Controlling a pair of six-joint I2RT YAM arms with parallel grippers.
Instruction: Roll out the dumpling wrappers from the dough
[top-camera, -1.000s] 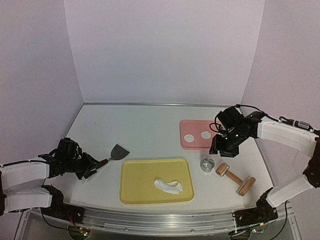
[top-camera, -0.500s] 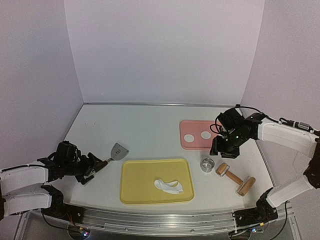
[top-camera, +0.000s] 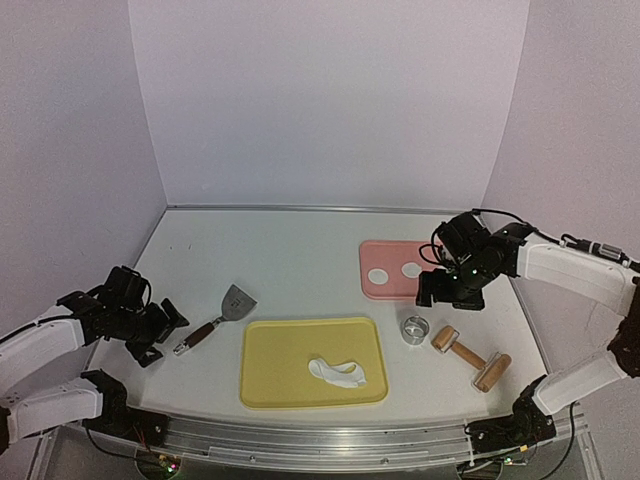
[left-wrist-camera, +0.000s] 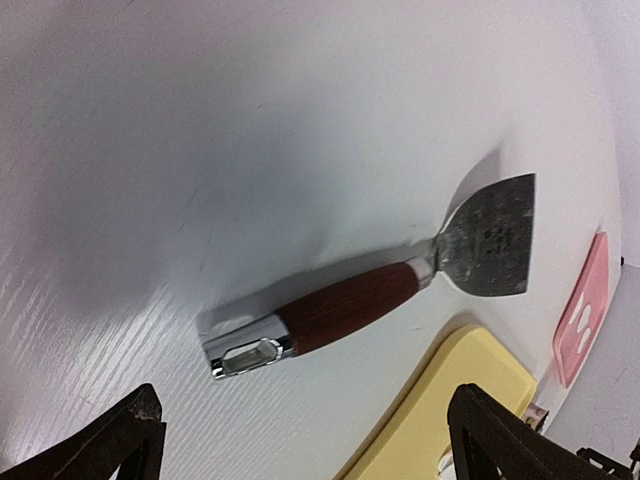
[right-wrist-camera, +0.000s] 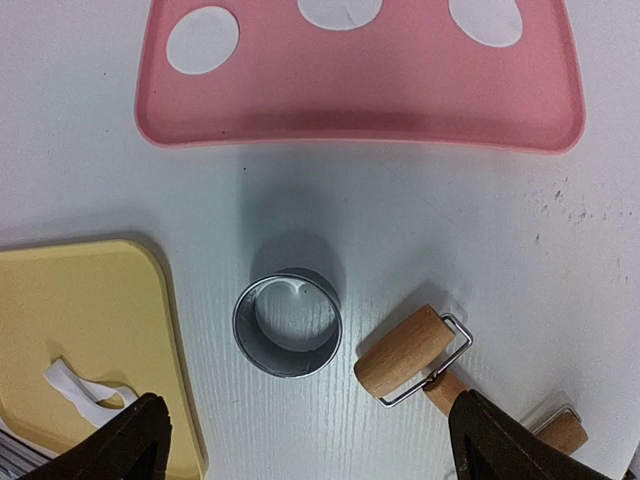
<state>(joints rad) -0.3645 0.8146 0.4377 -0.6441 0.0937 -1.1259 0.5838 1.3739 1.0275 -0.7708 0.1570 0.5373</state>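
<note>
An irregular white dough piece lies on the yellow board. Three round dumpling wrappers sit on the pink tray; the top view shows two, with my right arm over the tray's right end. My right gripper hangs open above the metal ring cutter, which stands free on the table with nothing gripping it. Beside it lies the wooden rolling pin. My left gripper is open at the far left, just behind the scraper's handle end and not touching it.
The scraper lies flat on the table left of the yellow board, blade pointing away. The rolling pin lies right of the ring cutter. Lilac walls close in the back and both sides.
My left gripper opened, released the scraper handle and drew back to the left; the scraper now rests on the table. My right gripper opened wider above the ring cutter.
</note>
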